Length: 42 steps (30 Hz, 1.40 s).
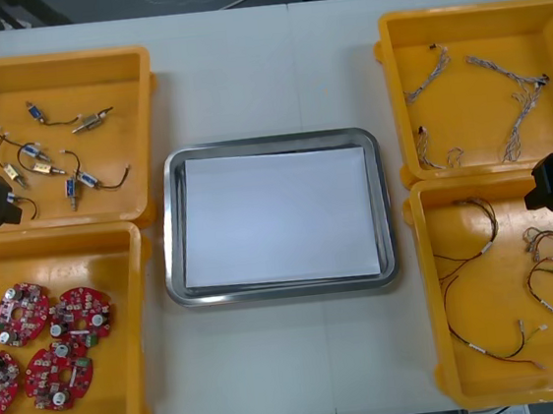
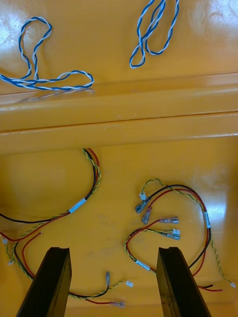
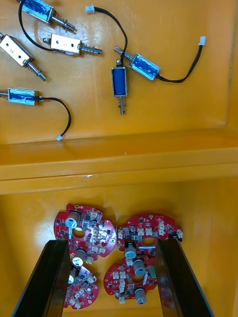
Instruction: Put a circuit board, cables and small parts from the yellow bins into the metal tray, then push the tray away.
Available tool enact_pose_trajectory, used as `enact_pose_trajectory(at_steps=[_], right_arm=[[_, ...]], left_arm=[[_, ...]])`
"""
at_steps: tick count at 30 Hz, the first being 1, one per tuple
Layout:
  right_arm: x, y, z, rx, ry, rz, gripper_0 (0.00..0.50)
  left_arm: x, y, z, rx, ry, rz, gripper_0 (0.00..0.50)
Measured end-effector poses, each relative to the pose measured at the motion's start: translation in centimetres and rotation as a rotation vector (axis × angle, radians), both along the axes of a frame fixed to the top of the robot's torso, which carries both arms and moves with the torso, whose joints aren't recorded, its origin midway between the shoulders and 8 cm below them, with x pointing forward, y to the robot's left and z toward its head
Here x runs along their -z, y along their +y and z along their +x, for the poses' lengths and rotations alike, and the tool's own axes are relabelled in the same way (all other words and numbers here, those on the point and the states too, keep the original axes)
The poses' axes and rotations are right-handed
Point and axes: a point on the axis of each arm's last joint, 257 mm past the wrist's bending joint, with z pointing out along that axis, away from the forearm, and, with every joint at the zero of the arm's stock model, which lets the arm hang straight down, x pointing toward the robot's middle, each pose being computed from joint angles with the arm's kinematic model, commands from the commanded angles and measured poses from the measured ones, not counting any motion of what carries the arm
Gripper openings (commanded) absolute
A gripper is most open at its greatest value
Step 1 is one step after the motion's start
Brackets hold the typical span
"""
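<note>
Left gripper [image 3: 113,242]: fingers spread wide, gripping nothing; it hangs over the near left bin [image 1: 110,407], above the boards [image 1: 80,315]. There are four boards, clustered toward that bin's outer side; in the wrist view two of them lie between my fingers. The bin floor is bare on the tray side of the cluster, up to the wall.

Past the doubled rim, the far left bin [image 1: 43,59] holds the small metal parts [image 1: 81,183], scattered, each with a black lead; its far strip of floor is bare.

Right gripper [image 2: 114,250]: fingers likewise apart, holding nothing; it is over the near right bin [image 1: 472,188]. Red-yellow cables [image 2: 94,183] sprawl across that floor; a knot of connector ends lies just beside one finger, and a lead passes under the other. The blue-white cables [image 2: 148,34] lie beyond the rim ridge, in the far right bin [image 1: 485,116].

Tray [image 1: 268,145]: mid-table [image 1: 243,72], between the bin pairs, square to them; its white lining is uncovered. Its side rims sit just beside the far bins' rims; I cannot tell whether they touch. The gap to the near left bin is a little wider.

There is broad free table beyond the tray's far rim, up to the far edge; a band of free table also lies on the near side.
</note>
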Motion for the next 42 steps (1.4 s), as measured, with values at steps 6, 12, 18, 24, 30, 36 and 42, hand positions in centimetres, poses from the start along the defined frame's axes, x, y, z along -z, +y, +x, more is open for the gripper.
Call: enact_pose_trajectory(at_steps=[6,12,18,24,30,36,42], right_arm=[[0.00,0.00,0.00,0.000,0.000,0.000,0.500],[0.00,0.00,0.00,0.000,0.000,0.000,0.500],[0.00,0.00,0.00,0.000,0.000,0.000,0.500],[0.00,0.00,0.00,0.000,0.000,0.000,0.500],[0.00,0.00,0.00,0.000,0.000,0.000,0.500],[0.00,0.00,0.00,0.000,0.000,0.000,0.500],[0.00,0.00,0.00,0.000,0.000,0.000,0.500]], left_arm=[[0.00,0.00,0.00,0.000,0.000,0.000,0.500],[0.00,0.00,0.00,0.000,0.000,0.000,0.500],[0.00,0.00,0.00,0.000,0.000,0.000,0.500],[0.00,0.00,0.00,0.000,0.000,0.000,0.500],[0.00,0.00,0.00,0.000,0.000,0.000,0.500],[0.00,0.00,0.00,0.000,0.000,0.000,0.500],[0.34,-0.05,-0.17,0.000,0.007,-0.004,0.500]])
